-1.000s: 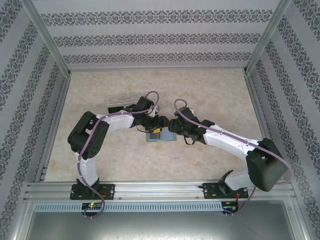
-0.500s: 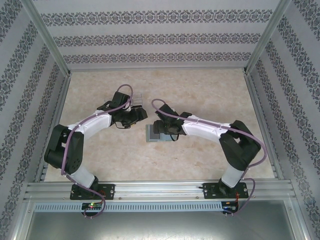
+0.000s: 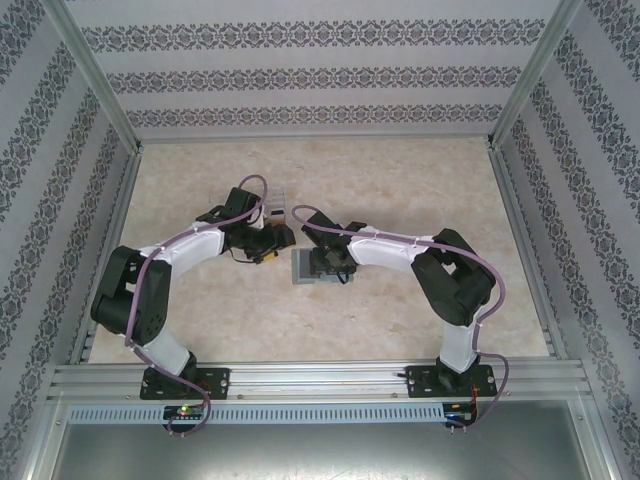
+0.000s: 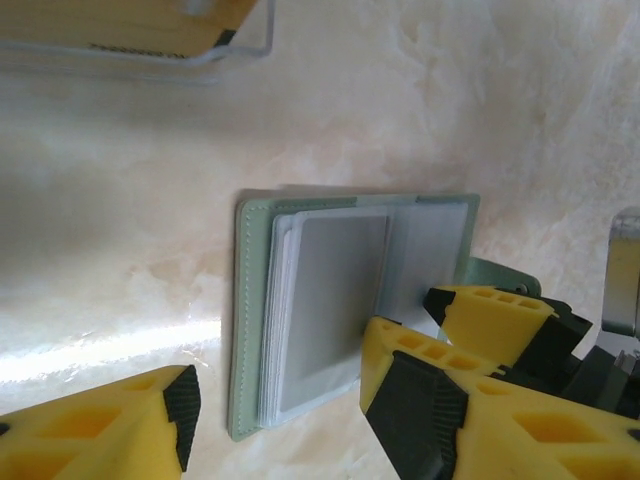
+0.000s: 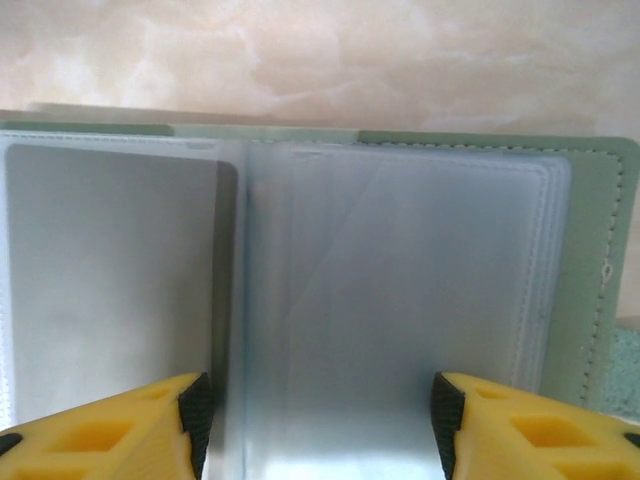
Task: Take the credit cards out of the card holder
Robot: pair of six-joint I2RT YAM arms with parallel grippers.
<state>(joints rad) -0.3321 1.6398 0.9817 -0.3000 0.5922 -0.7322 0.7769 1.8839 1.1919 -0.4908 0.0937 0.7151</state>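
Card holder (image 3: 303,270) lies open and flat mid-tabletop (image 3: 400,180), between the two arms. Sage-green cover, stack of clear sleeves (image 5: 400,300) inside.

Left wrist view: card holder (image 4: 250,320) seen end-on, with a pale grey card (image 4: 330,300) in the top sleeve. Same pale grey card (image 5: 110,280) is in the left sleeve in the right wrist view; the right-hand sleeve looks see-through, contents unclear.

Left claw (image 3: 272,250) sits just left of the holder, low over the tabletop. Left claw (image 4: 280,430) is wide, with nothing between its fingers (image 4: 110,420).

Right claw (image 3: 328,262) is directly over the holder. Right claw (image 5: 315,430) is wide too, with its fingers (image 5: 540,430) spread across the sleeve pages and nothing gripped. From the left wrist view one right claw finger (image 4: 490,310) meets the holder's right edge; can't tell if it presses down.

Clear tray (image 4: 240,45) sits beyond the holder, near but apart. An orange-yellow card (image 4: 130,18) lies inside it, already out of the holder. Tray partly visible from above (image 3: 278,192) behind the left arm.
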